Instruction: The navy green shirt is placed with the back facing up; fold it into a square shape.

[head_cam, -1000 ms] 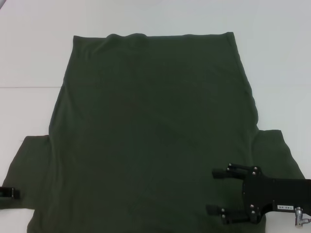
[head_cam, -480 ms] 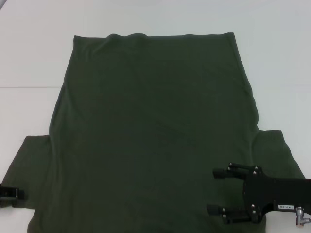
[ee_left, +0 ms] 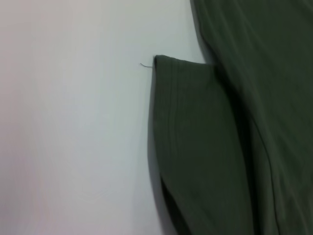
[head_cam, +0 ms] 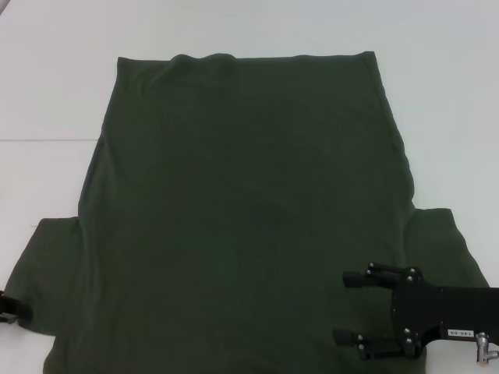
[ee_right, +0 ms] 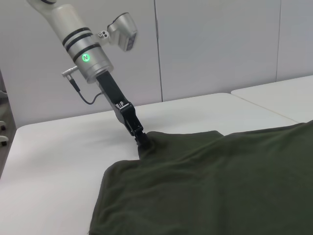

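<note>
The navy green shirt (head_cam: 249, 210) lies spread flat on the white table (head_cam: 47, 93), plain back up, hem at the far side and sleeves toward me. My right gripper (head_cam: 347, 308) hovers open over the near right part of the cloth, beside the right sleeve, with nothing between its fingers. My left gripper (head_cam: 9, 308) is at the outer edge of the left sleeve. In the right wrist view the left gripper (ee_right: 143, 140) comes down slanted and pinches the sleeve corner of the shirt (ee_right: 220, 181), which rises slightly toward it. The left wrist view shows that sleeve (ee_left: 195, 147) with its edge lifted.
Bare white tabletop (ee_right: 49, 161) surrounds the shirt on the far, left and right sides. A second white table (ee_right: 279, 93) stands beyond a gap, and grey wall panels (ee_right: 215, 44) lie behind it.
The left gripper has slid a little toward me and outward along the left sleeve's edge. The right gripper has barely shifted. The left sleeve's outer edge has drawn in a little; the rest of the shirt lies as before.
</note>
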You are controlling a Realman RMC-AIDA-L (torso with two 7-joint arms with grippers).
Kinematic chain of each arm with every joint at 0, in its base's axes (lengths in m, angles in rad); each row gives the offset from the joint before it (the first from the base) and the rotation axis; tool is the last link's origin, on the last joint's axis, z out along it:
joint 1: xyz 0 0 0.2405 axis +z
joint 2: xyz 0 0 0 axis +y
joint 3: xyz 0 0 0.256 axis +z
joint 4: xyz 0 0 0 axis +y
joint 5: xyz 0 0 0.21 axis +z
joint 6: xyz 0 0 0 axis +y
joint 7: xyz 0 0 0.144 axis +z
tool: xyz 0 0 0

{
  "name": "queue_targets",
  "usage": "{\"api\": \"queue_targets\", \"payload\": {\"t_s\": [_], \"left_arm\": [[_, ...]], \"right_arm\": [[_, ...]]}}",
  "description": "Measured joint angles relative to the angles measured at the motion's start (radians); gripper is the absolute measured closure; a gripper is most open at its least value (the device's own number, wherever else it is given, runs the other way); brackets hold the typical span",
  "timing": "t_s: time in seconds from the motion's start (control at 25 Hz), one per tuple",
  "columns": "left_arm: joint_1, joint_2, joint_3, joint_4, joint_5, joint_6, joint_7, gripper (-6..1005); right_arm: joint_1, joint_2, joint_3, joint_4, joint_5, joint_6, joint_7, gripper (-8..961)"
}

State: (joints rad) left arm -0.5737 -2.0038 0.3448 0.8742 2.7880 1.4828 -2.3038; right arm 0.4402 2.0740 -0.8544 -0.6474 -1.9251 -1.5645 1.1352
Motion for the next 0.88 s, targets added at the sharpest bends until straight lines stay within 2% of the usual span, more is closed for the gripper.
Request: {"api": "queue_targets", "payload": {"t_s": [0.28, 0.36, 0.64, 0.88], "left_arm": [[0.004, 0.002, -0.001, 0.011, 0.002, 0.006, 0.007, 729], [0.004, 0.002, -0.001, 0.012, 0.002, 0.011, 0.012, 955], [0.007, -0.002, -0.006, 0.055, -0.030, 0.030, 0.026, 969], [0.004, -0.036, -0.001, 0.187, -0.096, 0.112, 0.038, 969]], "right_arm": [[0.003, 0.000, 0.000, 0.000, 0.000, -0.001, 0.000, 35], [0.005, 0.000, 0.000, 0.000, 0.000, -0.002, 0.000, 35], [0.007, 0.000, 0.000, 0.000, 0.000, -0.003, 0.003, 35], [0.011, 0.000, 0.007, -0.001, 0.001, -0.013, 0.019, 35]]}}
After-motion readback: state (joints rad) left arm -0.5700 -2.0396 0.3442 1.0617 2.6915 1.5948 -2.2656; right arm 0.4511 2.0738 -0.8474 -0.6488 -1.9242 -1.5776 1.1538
